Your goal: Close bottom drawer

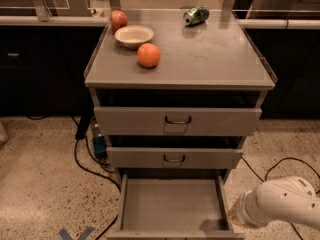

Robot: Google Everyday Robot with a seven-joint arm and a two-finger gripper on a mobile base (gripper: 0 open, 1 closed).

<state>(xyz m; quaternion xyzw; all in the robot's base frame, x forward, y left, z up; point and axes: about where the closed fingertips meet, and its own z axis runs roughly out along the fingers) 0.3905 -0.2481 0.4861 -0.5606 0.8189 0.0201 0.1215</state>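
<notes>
The bottom drawer (172, 204) of the grey cabinet stands pulled far out toward me, and its plain grey tray is bare. Its front is at the lower edge of the view and its handle does not show. The mid drawer (174, 158) and the top drawer (177, 120) above it sit slightly out, each with a small dark loop handle. My white arm (280, 204) comes in from the lower right, just right of the open drawer's front corner. The gripper itself is in view beside that corner.
On the cabinet top (210, 59) lie an orange (148, 55), a white bowl (133, 35), an apple (118, 20) and a tipped green can (196, 15). Black cables (82, 154) run over the speckled floor at left and right. Dark counters stand behind.
</notes>
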